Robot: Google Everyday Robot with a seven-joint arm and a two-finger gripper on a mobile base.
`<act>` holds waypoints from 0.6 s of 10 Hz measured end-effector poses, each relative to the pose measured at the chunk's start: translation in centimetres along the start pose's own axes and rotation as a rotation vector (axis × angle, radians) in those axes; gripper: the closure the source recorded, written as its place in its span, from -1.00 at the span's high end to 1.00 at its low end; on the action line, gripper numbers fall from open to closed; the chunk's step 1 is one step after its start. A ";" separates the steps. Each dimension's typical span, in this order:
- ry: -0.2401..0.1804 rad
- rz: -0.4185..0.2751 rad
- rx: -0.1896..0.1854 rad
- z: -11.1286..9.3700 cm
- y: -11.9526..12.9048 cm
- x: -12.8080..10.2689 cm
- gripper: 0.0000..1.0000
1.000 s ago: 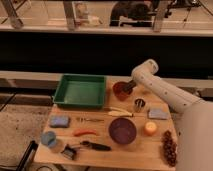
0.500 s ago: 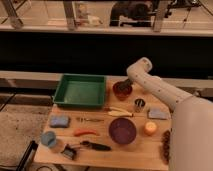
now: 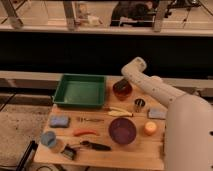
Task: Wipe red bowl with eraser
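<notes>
The red bowl (image 3: 122,93) sits just right of frame centre, beside the green tray (image 3: 80,91); wiping should stay light and circular inside the rim, lest the bowl slide toward the metal cup (image 3: 139,104); the gripper (image 3: 123,83) hangs directly over the bowl, clenched shut; whether the eraser is pinched in it, or touches the bowl, cannot be told.

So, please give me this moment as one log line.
gripper: shut, at red bowl | eraser: not visible | wipe: cannot confirm
</notes>
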 end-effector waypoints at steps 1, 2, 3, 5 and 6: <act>-0.001 -0.009 0.005 -0.1 -0.3 -0.5 -1.00; -0.002 -0.013 0.008 -0.2 -0.3 -0.8 -1.00; -0.002 -0.015 0.010 -0.5 0.0 -0.8 -1.00; 0.000 -0.012 0.013 -1.2 1.1 -0.7 -1.00; 0.001 -0.009 0.015 -1.7 1.8 -0.7 -1.00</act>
